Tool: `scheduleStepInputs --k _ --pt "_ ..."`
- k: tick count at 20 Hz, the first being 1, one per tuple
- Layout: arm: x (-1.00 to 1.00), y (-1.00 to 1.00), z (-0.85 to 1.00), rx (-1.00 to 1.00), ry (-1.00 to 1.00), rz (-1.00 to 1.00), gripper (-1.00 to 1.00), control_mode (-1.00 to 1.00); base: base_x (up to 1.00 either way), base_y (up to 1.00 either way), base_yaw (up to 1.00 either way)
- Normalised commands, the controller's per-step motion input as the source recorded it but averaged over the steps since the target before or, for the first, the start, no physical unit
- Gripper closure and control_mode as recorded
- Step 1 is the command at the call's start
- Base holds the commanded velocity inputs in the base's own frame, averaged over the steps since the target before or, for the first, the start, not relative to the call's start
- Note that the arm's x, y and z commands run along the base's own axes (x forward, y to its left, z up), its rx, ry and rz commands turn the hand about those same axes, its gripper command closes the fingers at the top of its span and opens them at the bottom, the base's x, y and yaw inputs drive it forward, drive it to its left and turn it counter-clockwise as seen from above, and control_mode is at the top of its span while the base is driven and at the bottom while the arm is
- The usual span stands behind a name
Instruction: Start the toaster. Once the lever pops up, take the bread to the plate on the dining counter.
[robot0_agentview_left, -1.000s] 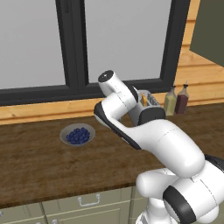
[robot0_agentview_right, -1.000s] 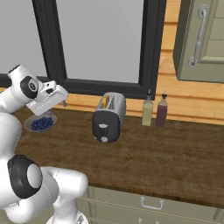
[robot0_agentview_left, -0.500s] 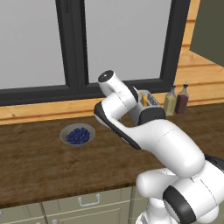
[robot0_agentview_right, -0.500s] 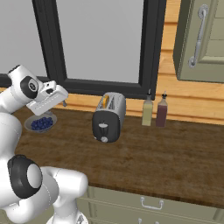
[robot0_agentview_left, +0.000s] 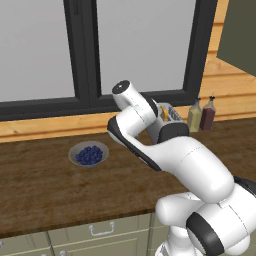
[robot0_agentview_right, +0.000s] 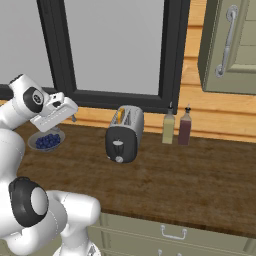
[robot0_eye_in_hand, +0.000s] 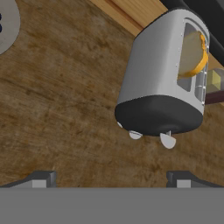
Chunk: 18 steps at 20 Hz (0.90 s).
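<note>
While the lever is not yet pressed, the step in hand is the approach to the small rounded silver-grey toaster (robot0_agentview_right: 124, 133), which stands on the brown wooden table (robot0_agentview_right: 190, 175) at centre frame in the right base view, under the dark window frame. Its dark end panel faces the robot, and in the hand view two small pale parts stick out of that panel at its lower edge; I judge the larger one to be the lever, though this is not certain. The tan-yellow bread slice (robot0_eye_in_hand: 194, 52) sits in one slot, its browner crust showing at the upper right of the hand view.

At the left of the right base view, the two-finger tool (robot0_agentview_right: 68, 113) hangs in the air, well apart from the toaster, with its jaws spread wide and nothing between them. In the hand view its two dark fingertips (robot0_eye_in_hand: 41, 179) rise at the bottom edge, the toaster above them and between.

To do this well, the tool should probably come in toward the end panel, set one fingertip on top of the lever and push straight down along the panel, not sideways, so the light toaster does not slide. The grey bowl of blueberries (robot0_agentview_right: 46, 141) lies below the tool and should be kept clear of.
</note>
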Motion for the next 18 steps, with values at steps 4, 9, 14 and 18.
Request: scheduleStepInputs --k 4,9,14,18 --pt "0.0 0.0 0.0 0.0 0.0 0.0 -1.0 -1.0 0.0 0.0 0.0" --pt "0.0 0.0 0.0 0.0 0.0 0.0 -1.0 -1.0 0.0 0.0 0.0" --pt "0.0 0.0 0.0 0.0 0.0 0.0 -1.0 -1.0 0.0 0.0 0.0" --pt "0.0 0.0 0.0 0.0 0.0 0.0 -1.0 -1.0 0.0 0.0 0.0"
